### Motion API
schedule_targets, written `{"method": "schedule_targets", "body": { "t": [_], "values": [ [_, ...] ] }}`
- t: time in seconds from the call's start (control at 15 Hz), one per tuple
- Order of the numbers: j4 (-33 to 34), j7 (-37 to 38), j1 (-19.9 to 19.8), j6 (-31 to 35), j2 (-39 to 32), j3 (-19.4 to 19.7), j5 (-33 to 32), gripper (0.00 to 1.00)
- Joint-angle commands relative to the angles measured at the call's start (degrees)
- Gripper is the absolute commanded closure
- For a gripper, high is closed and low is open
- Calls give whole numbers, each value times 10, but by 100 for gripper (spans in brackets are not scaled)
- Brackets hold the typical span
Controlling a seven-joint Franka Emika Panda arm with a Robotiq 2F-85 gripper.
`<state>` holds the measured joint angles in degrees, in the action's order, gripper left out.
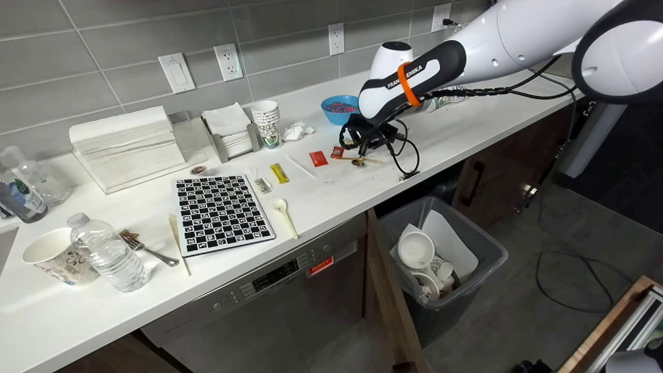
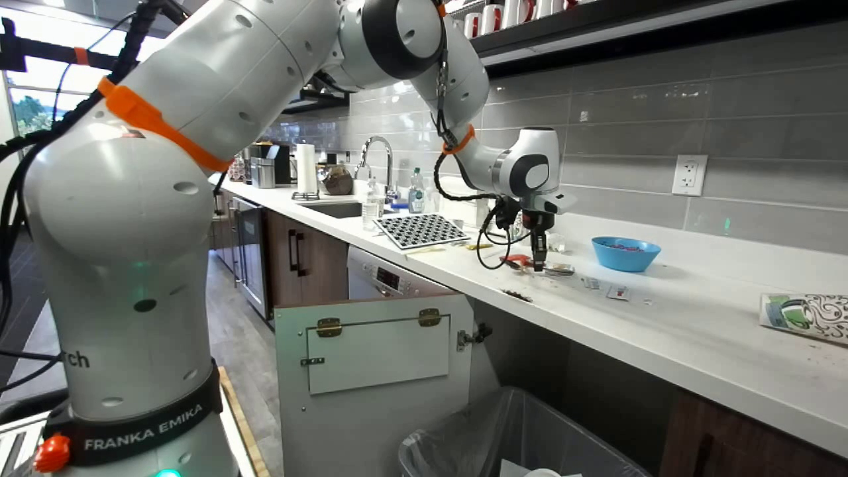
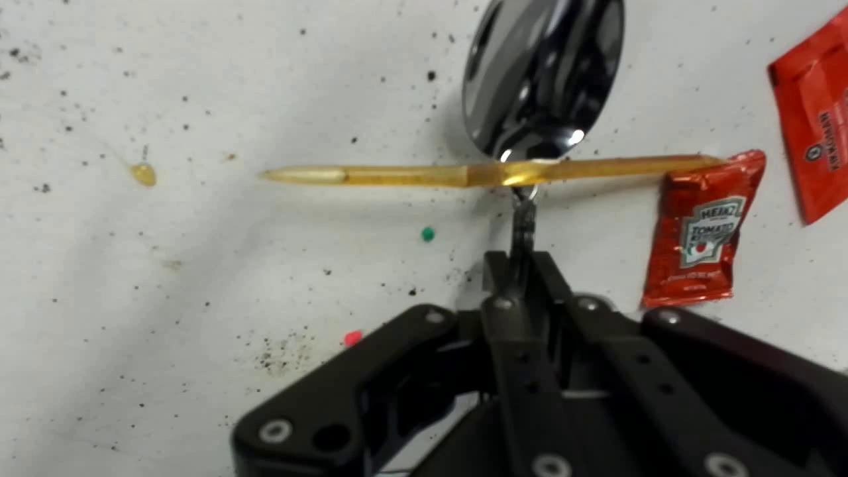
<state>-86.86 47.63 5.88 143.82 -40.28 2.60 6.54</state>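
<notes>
Seen from the wrist, an amber stick [image 3: 404, 176] extends left of the gripper [image 3: 523, 270], which pinches a spoon [image 3: 543, 73] by the handle — bowl ahead, beyond the stick; rightward, a ketchup packet [image 3: 695, 265], then a Kikkoman packet [image 3: 815, 126].

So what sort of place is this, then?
A kitchen, probably a shared one such as an office break room: there's a sink, a dishwasher marked DIRTY, and a stack of paper cups.

The spoon [image 3: 540, 79] is mirror-polished metal, the tube [image 3: 404, 175] glossy translucent plastic, the ketchup packet [image 3: 702, 238] shiny film, the claw [image 3: 523, 268] matt.
</notes>
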Motion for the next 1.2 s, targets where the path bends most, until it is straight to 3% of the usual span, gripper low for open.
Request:
{"method": "schedule_targets", "body": {
  "t": [0.0, 0.53, 1.13],
  "values": [
    [4, -40, -12, 30, -11, -16, 27, 97],
    [-9, -126, -27, 129, -23, -39, 64, 97],
    [-10, -211, -42, 115, -21, -64, 104, 97]
  ]
}}
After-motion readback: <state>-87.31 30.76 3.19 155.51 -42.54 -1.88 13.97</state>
